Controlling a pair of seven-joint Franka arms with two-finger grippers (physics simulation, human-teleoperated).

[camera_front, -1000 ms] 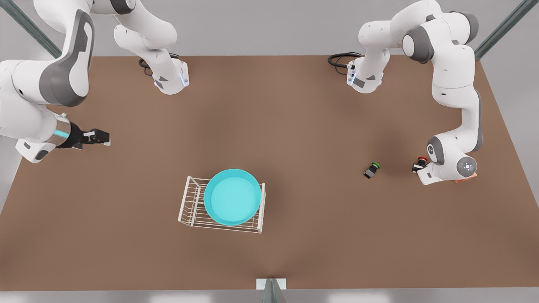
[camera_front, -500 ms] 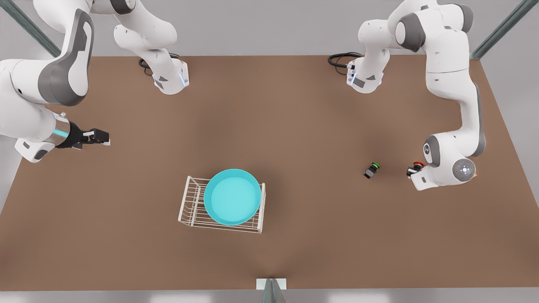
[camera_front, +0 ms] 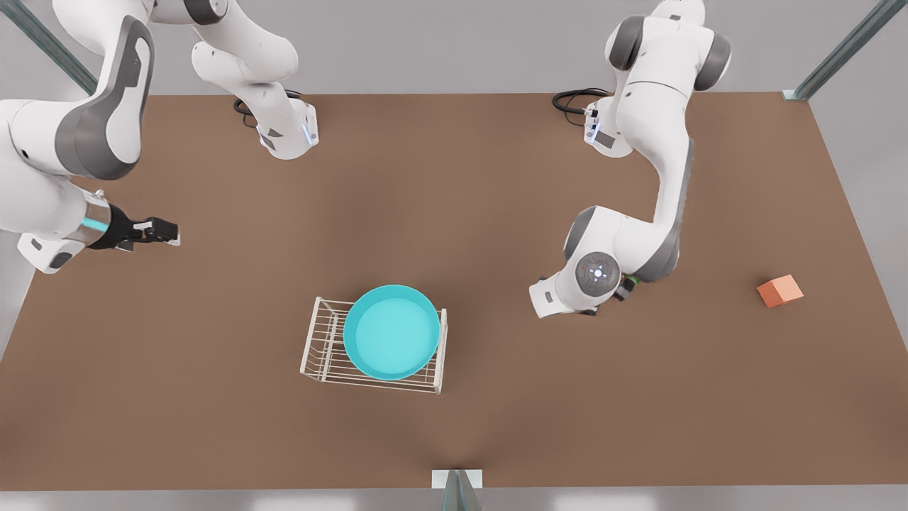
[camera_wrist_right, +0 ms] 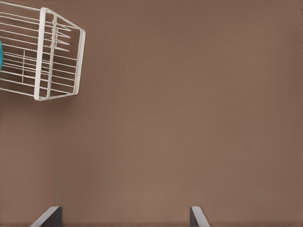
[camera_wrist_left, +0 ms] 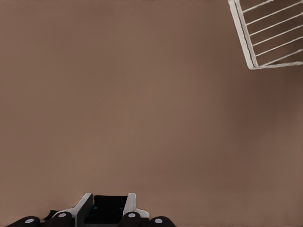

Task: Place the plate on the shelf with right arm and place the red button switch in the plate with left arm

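The turquoise plate (camera_front: 391,333) lies on the white wire shelf (camera_front: 323,348) at the table's front centre. The left arm's wrist (camera_front: 596,273) hangs to the front view's right of the shelf and covers its own fingers there. In the left wrist view my left gripper (camera_wrist_left: 110,202) is shut on the dark body of the red button switch (camera_wrist_left: 110,210), whose cap is hidden, and a corner of the shelf (camera_wrist_left: 255,42) lies ahead. My right gripper (camera_front: 159,231) waits open at the front view's left. Its fingers (camera_wrist_right: 49,216) stand wide apart, with the shelf (camera_wrist_right: 57,56) off to one side.
A black switch with a green cap (camera_front: 630,284) sits on the table, partly behind the left arm's wrist. An orange-pink cube (camera_front: 779,291) lies near the front view's right edge. The arm bases (camera_front: 287,135) (camera_front: 610,135) stand at the back.
The left arm has swung from the front view's right toward the middle, carrying the switch past the green-capped one and uncovering the cube. The right arm has barely shifted.
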